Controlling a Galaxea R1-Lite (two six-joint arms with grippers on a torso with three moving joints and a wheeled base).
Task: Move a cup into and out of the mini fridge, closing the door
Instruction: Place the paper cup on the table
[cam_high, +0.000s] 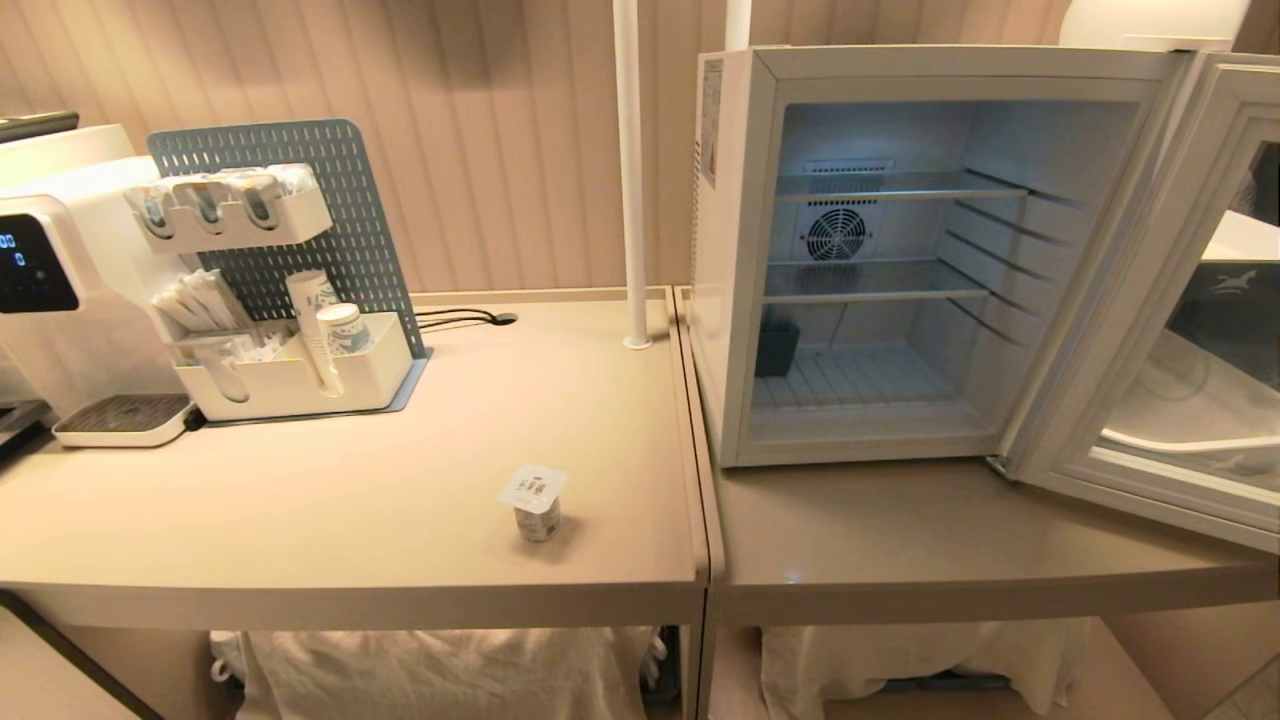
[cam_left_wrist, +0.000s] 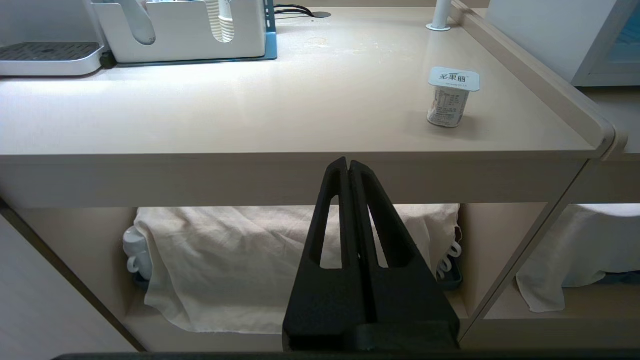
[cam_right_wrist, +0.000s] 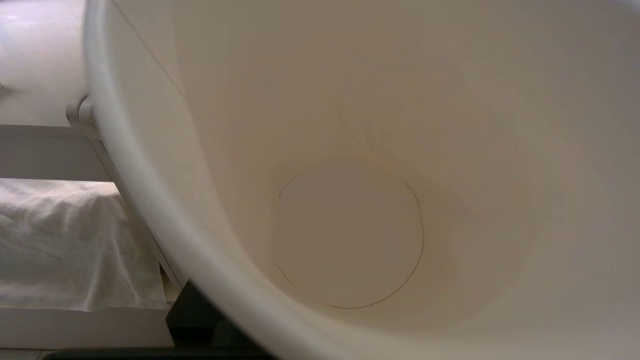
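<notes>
The cup (cam_right_wrist: 350, 230) fills the right wrist view, seen from its mouth down to its round bottom, white and empty inside. It hangs in front of the table's edge, with my right gripper shut on it; only a dark piece of that gripper (cam_right_wrist: 200, 325) shows under the rim. The mini fridge (cam_high: 730, 250) stands on the right table, its clear shelves bare. Its door (cam_high: 1180, 330) is swung wide open to the right. My left gripper (cam_left_wrist: 348, 162) is shut and empty, low in front of the left table's edge. Neither arm shows in the head view.
A small plastic pot with a foil lid (cam_high: 535, 503) stands near the left table's front right corner. At the back left are a white organiser with stacked cups (cam_high: 310, 310) and a water dispenser (cam_high: 50, 290). A white pole (cam_high: 630, 170) rises beside the fridge. Cloth (cam_high: 440, 670) covers the shelf below.
</notes>
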